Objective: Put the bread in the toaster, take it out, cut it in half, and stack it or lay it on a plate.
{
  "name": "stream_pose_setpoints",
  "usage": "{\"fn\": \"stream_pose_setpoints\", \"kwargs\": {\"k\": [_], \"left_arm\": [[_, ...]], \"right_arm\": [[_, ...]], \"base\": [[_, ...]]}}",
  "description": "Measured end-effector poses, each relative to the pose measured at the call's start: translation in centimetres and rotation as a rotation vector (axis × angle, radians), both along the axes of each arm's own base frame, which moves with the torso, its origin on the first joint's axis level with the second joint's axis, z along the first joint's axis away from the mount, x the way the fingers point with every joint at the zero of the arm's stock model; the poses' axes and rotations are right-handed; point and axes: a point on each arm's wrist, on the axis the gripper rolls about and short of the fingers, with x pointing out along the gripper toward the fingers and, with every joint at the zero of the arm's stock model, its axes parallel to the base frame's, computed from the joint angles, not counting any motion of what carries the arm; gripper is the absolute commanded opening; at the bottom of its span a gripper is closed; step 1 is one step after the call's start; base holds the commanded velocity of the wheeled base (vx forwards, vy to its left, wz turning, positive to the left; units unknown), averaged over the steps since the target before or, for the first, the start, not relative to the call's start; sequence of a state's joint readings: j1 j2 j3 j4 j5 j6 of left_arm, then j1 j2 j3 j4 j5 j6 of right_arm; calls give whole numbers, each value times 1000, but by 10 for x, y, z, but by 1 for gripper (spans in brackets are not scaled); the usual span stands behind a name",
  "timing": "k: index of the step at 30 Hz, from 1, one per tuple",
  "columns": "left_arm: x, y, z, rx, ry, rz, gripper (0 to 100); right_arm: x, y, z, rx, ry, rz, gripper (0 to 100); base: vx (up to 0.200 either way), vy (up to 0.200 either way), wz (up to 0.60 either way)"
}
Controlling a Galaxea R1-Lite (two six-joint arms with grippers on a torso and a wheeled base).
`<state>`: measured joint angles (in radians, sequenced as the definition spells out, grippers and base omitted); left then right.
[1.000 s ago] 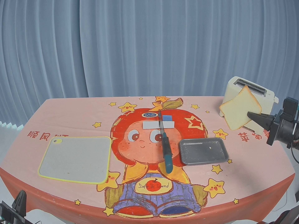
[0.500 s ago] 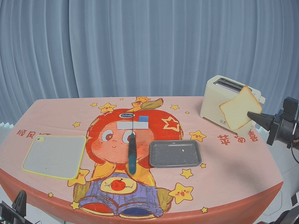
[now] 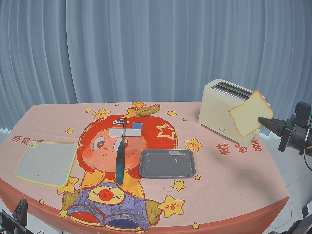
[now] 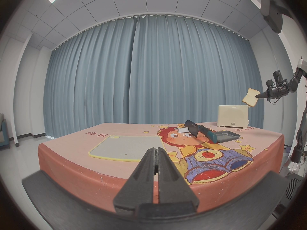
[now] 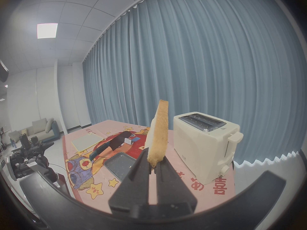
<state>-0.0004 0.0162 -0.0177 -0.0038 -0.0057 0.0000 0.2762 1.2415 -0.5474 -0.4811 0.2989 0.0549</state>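
Observation:
A slice of bread (image 3: 249, 117) (image 5: 159, 133) hangs in the air, pinched at one corner by my right gripper (image 3: 264, 120) (image 5: 152, 165), which is shut on it. The slice is in front of and slightly above the cream toaster (image 3: 223, 109) (image 5: 202, 144) at the table's far right, whose slots face up. A grey plate (image 3: 167, 163) lies mid-table. To its left a knife (image 3: 120, 156) with a teal handle rests across a small white block. My left gripper (image 4: 155, 171) is shut, low off the table's near left edge.
A grey cutting board (image 3: 47, 163) with a yellow rim lies at the table's left. A blue curtain hangs behind the table. Bare tablecloth stretches in front of the toaster and plate.
The head camera has swung right, so the table's things sit further left in the picture. The right gripper and bread keep the same place in view, now over the toaster's right end.

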Motion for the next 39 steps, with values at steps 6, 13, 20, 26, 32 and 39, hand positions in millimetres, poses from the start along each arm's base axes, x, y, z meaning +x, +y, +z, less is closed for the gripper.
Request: {"fn": "stream_pose_setpoints", "kwargs": {"k": [6,13,20,26,32,39], "left_arm": [[0,0,0,0,0,0,0],[0,0,0,2,-1,0,0],[0,0,0,0,0,0,0],[0,0,0,0,0,-1,0],[0,0,0,0,0,0,0],[0,0,0,0,-1,-1,0]], "right_arm": [[-1,0,1,1,-4,3,0],[-3,-1,-2,-23,-10,3,0],[-4,-1,-2,-25,-16,4,0],[-5,-1,-2,-26,-14,7,0],[-5,-1,-2,-26,-14,6,0],[-5,-1,-3,-26,-14,5,0]], "base": [[0,0,0],[0,0,0],[0,-114,0],[0,-200,0],[0,-67,0],[0,0,0]]}}
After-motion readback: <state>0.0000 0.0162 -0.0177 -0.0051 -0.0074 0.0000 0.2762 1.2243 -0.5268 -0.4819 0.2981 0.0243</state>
